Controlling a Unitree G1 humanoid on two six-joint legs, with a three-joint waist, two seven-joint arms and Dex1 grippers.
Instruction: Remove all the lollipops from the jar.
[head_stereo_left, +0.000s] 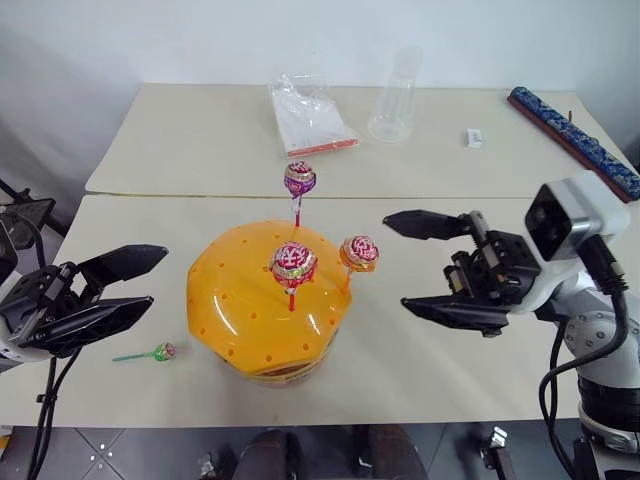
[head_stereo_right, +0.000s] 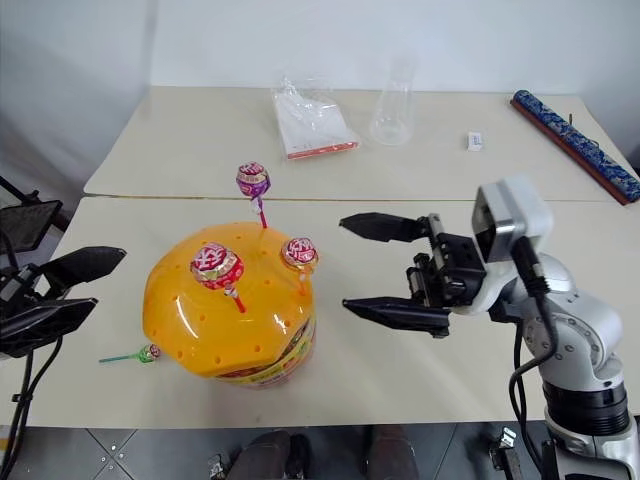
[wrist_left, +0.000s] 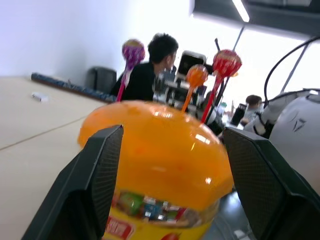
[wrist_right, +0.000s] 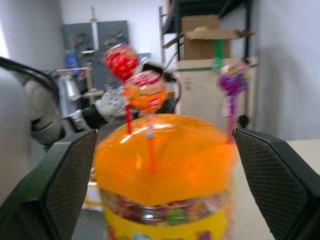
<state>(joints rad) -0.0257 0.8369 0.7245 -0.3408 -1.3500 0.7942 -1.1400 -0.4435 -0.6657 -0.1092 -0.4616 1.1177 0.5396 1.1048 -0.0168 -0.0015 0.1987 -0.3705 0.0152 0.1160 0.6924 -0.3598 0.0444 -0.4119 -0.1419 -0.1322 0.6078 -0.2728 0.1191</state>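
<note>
Beige counter (head_stereo_left: 420, 350) holds the jar (head_stereo_left: 262, 305) left of center, three lollipops (head_stereo_left: 294, 264) poking up from its orange lid, a fourth one (head_stereo_left: 160, 352) lying beside it. Left tool (head_stereo_left: 112, 290) and right tool (head_stereo_left: 425, 265) flank it, both spread apart, holding nothing.

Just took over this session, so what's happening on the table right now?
The robot is pulling lollipops out of the jar. One lollipop with a green stick already lies on the table, beside the jar on the robot's left. Three more stand in the orange dome lid: a purple one, a red one and an orange one. Both tools are open and hold nothing, the left tool and right tool flanking the jar.
</note>
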